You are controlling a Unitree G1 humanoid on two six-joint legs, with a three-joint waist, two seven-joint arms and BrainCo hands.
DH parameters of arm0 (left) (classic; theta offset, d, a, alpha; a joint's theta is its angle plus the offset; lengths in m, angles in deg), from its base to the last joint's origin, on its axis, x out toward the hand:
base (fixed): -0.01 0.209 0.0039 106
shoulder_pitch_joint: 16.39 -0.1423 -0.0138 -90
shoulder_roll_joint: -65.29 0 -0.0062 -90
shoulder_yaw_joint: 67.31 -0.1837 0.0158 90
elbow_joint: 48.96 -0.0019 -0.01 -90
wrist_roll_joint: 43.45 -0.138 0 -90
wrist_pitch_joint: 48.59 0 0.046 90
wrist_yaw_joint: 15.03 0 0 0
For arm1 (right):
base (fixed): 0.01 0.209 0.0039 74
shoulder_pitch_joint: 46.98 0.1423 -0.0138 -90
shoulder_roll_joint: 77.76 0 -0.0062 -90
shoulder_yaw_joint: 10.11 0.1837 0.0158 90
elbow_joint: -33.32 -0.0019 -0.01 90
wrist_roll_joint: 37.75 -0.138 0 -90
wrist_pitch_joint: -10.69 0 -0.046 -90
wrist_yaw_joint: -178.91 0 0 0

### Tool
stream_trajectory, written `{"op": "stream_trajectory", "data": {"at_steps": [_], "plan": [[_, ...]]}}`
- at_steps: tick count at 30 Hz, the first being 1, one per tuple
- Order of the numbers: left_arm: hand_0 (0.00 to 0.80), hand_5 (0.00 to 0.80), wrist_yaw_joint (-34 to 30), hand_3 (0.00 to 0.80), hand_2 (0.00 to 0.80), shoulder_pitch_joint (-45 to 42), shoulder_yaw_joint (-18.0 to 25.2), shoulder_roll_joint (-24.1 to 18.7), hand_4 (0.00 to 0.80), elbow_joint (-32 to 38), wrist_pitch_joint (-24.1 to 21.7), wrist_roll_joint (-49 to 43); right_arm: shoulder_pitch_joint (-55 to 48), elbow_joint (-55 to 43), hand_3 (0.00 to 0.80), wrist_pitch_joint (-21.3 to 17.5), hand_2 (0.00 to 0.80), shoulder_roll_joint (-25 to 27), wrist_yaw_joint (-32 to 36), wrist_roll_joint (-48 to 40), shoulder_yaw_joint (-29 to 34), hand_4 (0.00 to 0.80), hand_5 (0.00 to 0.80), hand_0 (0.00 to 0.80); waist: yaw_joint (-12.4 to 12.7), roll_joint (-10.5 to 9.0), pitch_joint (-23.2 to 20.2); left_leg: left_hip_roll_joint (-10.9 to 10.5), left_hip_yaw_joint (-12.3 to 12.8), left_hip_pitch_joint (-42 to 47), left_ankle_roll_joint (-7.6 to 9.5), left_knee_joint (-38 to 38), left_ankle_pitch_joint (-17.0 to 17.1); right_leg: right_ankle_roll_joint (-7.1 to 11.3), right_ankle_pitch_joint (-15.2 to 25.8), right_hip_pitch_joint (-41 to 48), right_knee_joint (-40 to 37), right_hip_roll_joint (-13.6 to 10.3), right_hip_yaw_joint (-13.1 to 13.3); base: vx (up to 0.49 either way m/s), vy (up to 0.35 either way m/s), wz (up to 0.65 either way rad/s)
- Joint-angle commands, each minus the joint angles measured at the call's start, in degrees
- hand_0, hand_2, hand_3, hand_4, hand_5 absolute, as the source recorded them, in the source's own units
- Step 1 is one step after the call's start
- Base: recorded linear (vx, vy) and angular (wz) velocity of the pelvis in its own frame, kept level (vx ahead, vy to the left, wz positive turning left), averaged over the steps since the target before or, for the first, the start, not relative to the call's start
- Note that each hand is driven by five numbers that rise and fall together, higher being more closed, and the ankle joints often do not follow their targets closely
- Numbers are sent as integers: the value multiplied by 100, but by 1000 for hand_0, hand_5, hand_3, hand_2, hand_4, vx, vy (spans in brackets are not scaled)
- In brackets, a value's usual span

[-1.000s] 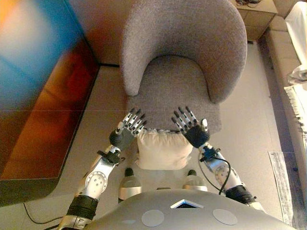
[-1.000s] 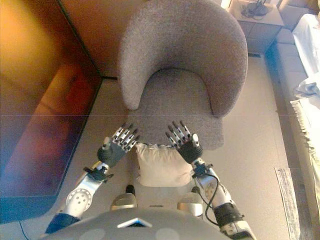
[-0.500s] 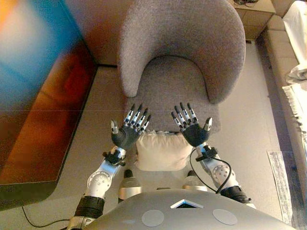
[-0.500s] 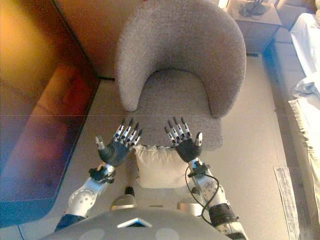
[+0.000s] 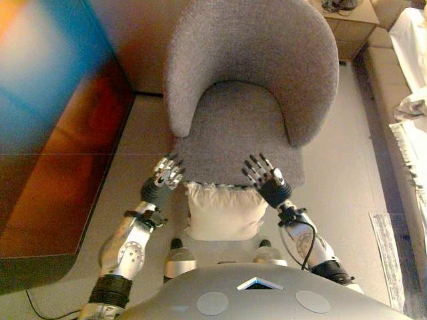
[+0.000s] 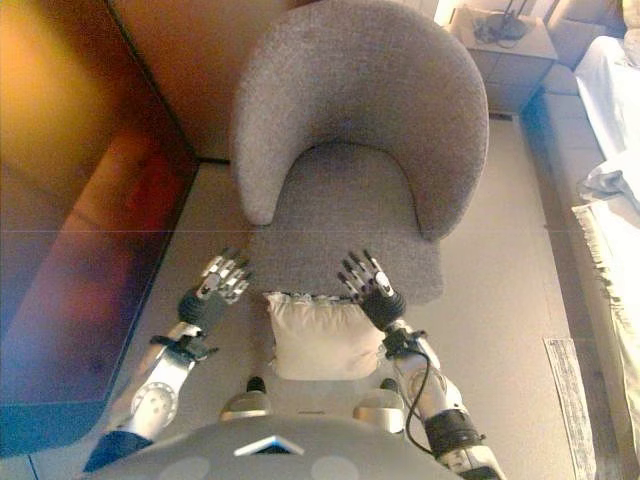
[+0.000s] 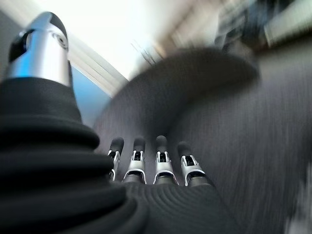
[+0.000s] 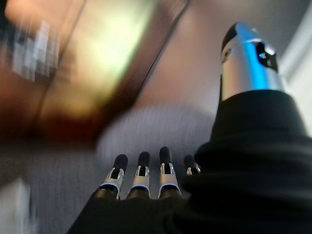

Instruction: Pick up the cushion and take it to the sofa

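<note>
Cream cushion (image 5: pixel 222 212) on the floor (image 5: pixel 333 173) between two open robot hands, held by neither.

Nearest: soft, squarish, plump, with a ruffled far edge touching the front of the grey armchair (image 5: pixel 250 80). Left robot hand (image 5: pixel 165 179) just beside its far left corner, right robot hand (image 5: pixel 267 182) at its far right corner, both with straight, spread silver fingers, dark tips pointing at the seat, gripping nothing. Beyond: rounded tub armchair in nubbly grey fabric, curved back wrapping a flat seat. Pale smooth floor underneath. Glossy dark reddish panel (image 5: pixel 60 167) along the left, small wooden side table (image 5: pixel 347 20) far right, pale draped fabric (image 5: pixel 413 100) at the right edge.
</note>
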Motion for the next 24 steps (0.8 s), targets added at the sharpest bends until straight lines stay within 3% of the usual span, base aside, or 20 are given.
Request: {"op": "stream_trajectory", "data": {"at_steps": [1, 6, 11, 15, 24], "plan": [[0, 0, 566, 0, 0, 464, 168, -103, 0, -419, -389, -726, 274, -13, 0, -572, 0, 141, -614, 892, 88, 0, 0, 0, -8, -60, 266, 327, 212, -498, 193, 1100, -359, 16, 289, -548, 374, -174, 19, 40, 47, 1], [0, 0, 907, 0, 0, 907, -105, -77, 0, -836, -509, -650, 700, 616, 0, -657, 0, 246, -1526, 1476, 113, 0, 0, 0, 35, -3, 591, 380, 10, -986, 203, 1491, -431, 71, 120, -1074, 1153, -419, 120, -84, 65, 0], [0, 0, 1374, 0, 0, 1909, -635, -139, 0, -1491, -968, -668, 1645, 1252, 0, -971, 0, 372, -2019, 1200, -21, 0, 0, 0, 92, 64, 1383, 453, -221, -2246, 96, 2495, -565, 6, 112, -2153, 1986, -722, 213, -310, -7, 20], [0, 0, 1626, 0, 0, 2374, -964, -106, 0, -1733, -1200, -561, 2304, 1431, 0, -939, 0, 491, -2310, 1163, -248, 0, 0, 0, 103, 120, 1748, 425, -461, -3157, 100, 3219, -740, -46, -27, -3071, 2702, -730, 543, -206, 19, 0], [0, 0, 1800, 0, 0, 3126, -1149, -184, 0, -2053, -1459, -671, 3118, 1913, 0, -999, 0, 727, -3227, 1402, -196, 0, 0, 0, 14, 376, 2062, 543, -801, -4896, 225, 5029, -1429, -280, -757, -4886, 4732, -701, 1092, -128, 5, 0]]}}
